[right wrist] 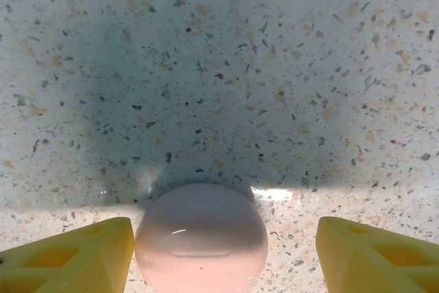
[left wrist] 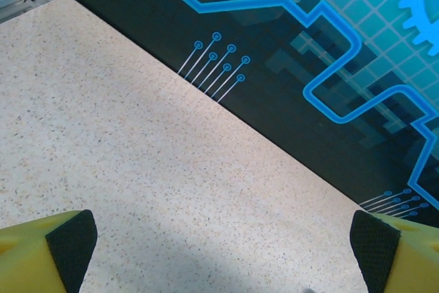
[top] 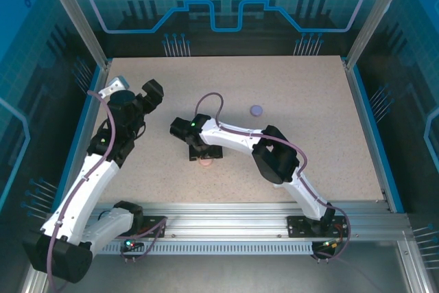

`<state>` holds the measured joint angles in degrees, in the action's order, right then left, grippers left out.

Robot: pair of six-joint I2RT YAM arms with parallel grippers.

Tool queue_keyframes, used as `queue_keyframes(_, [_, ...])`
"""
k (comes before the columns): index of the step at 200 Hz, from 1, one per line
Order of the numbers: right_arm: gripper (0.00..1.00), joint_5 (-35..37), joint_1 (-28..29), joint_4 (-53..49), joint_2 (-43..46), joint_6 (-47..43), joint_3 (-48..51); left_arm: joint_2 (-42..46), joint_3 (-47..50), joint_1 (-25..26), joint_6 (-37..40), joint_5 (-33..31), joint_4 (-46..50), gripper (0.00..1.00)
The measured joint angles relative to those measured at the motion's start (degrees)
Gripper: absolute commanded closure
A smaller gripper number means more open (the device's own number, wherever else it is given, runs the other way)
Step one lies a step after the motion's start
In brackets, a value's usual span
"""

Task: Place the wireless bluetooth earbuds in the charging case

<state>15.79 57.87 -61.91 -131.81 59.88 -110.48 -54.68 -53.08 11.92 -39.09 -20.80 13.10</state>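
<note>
Tabletop (top: 309, 121), pink case (right wrist: 201, 238) between right jaws

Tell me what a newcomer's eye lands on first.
The right fingers stand open either side of a glossy pale pink case at mid-table. A small purple round item lies alone farther back on the speckled table. The left fingers hang open near the left edge.

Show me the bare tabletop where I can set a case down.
Free: the right side of the table, from the purple case out to the edge; the far strip along the back wall; the near patch between both arms. Crowded: the centre, where the right hand straddles the pink case.
</note>
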Motion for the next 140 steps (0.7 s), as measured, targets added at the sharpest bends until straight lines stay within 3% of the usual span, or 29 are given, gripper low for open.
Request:
queue_keyframes(79, [0.35, -2.75, -0.11, 3.61, -0.57, 1.44, 2.64, 1.81, 3.52, 0.0, 0.2, 0.04, -2.34, 0.01])
queue_keyframes(140, [0.51, -3.65, -0.17, 4.33, -0.57, 1.68, 2.64, 1.84, 4.33, 0.0, 1.6, 2.16, -4.42, 0.01])
